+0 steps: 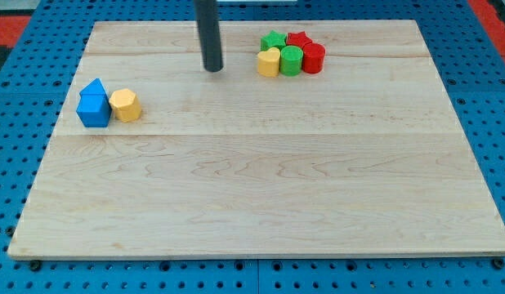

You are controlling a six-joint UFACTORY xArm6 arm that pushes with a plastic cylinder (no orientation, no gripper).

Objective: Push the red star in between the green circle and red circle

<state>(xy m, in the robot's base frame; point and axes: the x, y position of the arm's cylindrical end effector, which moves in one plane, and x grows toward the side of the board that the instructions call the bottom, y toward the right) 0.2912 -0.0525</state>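
The red star (299,39) sits at the view's top right, at the back of a tight cluster. In front of it stand the green circle (292,60) and, to its right, the red circle (313,58). A green star (274,41) is left of the red star and a yellow heart (269,62) is left of the green circle. My tip (212,69) rests on the board to the left of this cluster, about a block's width clear of the yellow heart.
At the view's left two blue blocks (94,104), a triangle behind a cube, stand by a yellow hexagon (125,105). The wooden board (261,188) lies on a blue pegboard surface (15,122).
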